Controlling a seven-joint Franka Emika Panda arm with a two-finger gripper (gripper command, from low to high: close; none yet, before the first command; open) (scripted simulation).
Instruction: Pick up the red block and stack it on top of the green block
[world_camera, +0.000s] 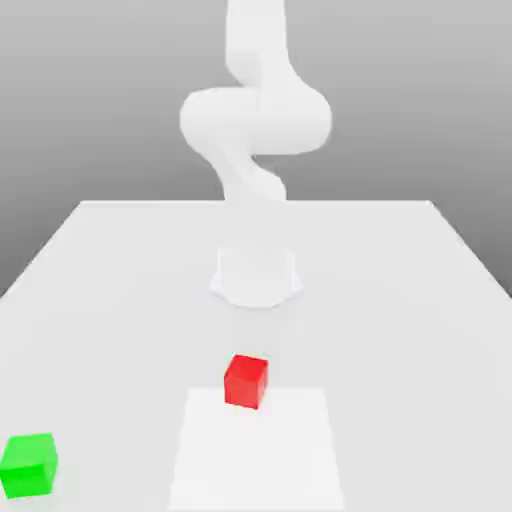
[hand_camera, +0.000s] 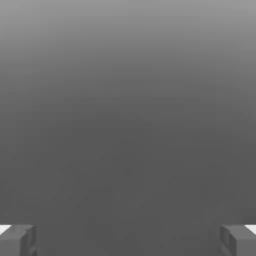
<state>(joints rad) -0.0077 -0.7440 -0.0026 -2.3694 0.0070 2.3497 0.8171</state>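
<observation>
White desk (world_camera: 400, 300) under a plain grey backdrop carries a small red block (world_camera: 246, 380) near the front centre, sitting free and upright. It looks rigid, light and flat-sided, so opposite faces should suit a pinch. Well apart, toward the exterior view's left, rests the green block (world_camera: 29, 465). In the hand view, the hand (hand_camera: 128, 240) is spread wide, holding nothing.

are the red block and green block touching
Apart. In the exterior view the red block sits mid-table, while the green block lies far toward that view's left, with bare table between them.
</observation>
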